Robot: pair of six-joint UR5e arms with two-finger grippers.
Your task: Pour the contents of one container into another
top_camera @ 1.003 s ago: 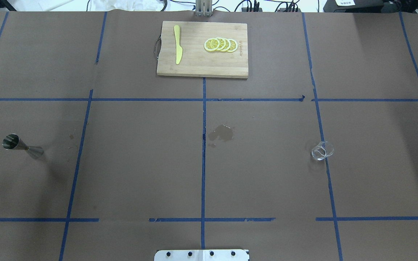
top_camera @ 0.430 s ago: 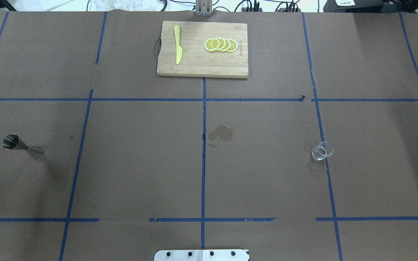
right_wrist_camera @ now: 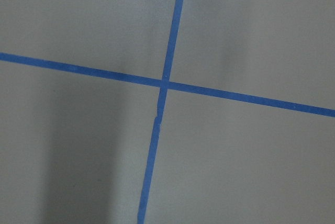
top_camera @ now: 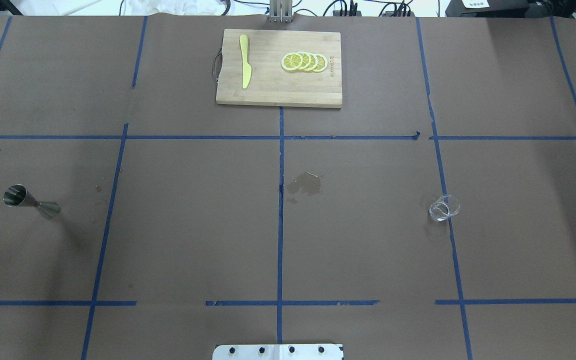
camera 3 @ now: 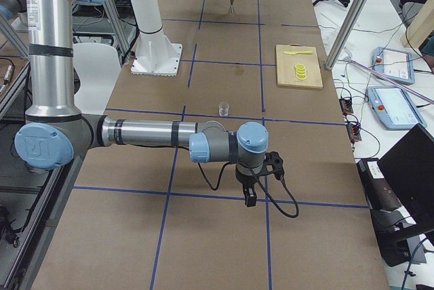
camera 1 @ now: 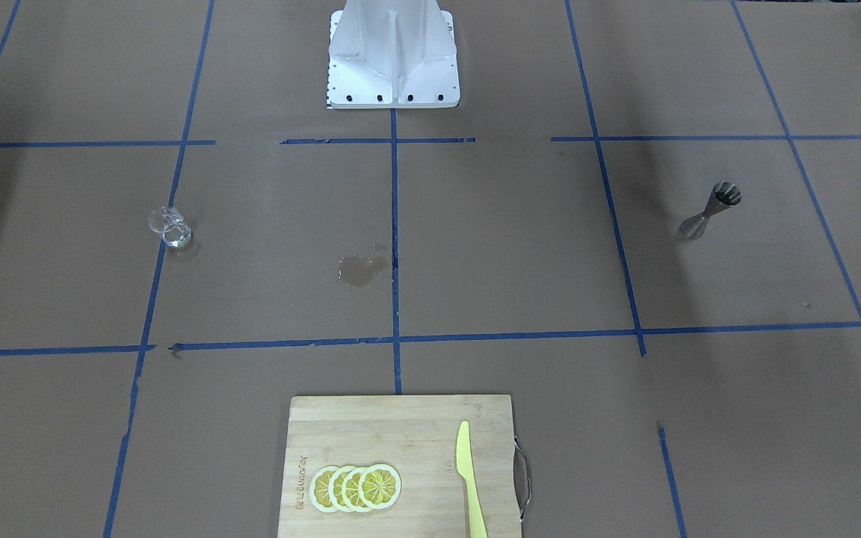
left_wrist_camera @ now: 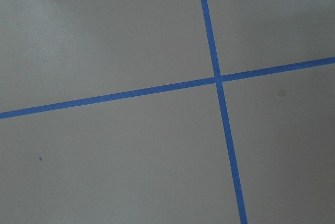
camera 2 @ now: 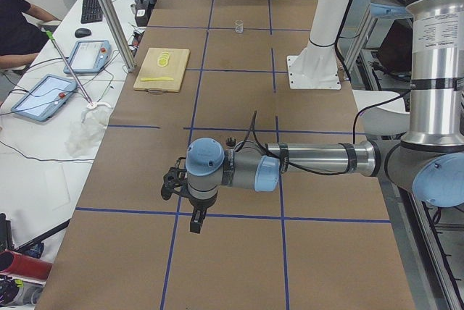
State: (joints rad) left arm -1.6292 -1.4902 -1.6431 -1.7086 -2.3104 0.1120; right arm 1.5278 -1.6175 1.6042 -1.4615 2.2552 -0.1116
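The small clear glass cup (top_camera: 444, 208) (camera 1: 170, 228) stands upright on the brown paper, on the robot's right side, on a blue tape line. The steel hourglass jigger (top_camera: 30, 201) (camera 1: 711, 209) stands upright far off on the robot's left side. Neither gripper shows in the overhead or front views. The left gripper (camera 2: 195, 221) hangs over the table's near end, pointing down, well short of the jigger (camera 2: 230, 140). The right gripper (camera 3: 250, 198) hangs likewise at the other end, short of the cup (camera 3: 223, 108). Whether either is open or shut I cannot tell. Both wrist views show only tape crossings.
A wooden cutting board (top_camera: 278, 95) with lemon slices (top_camera: 304, 61) and a yellow knife (top_camera: 244, 60) lies at the far middle edge. A wet stain (top_camera: 306, 184) marks the paper at centre. The robot's base plate (camera 1: 393, 60) is on the near side. A person sits at a side desk (camera 2: 18, 24).
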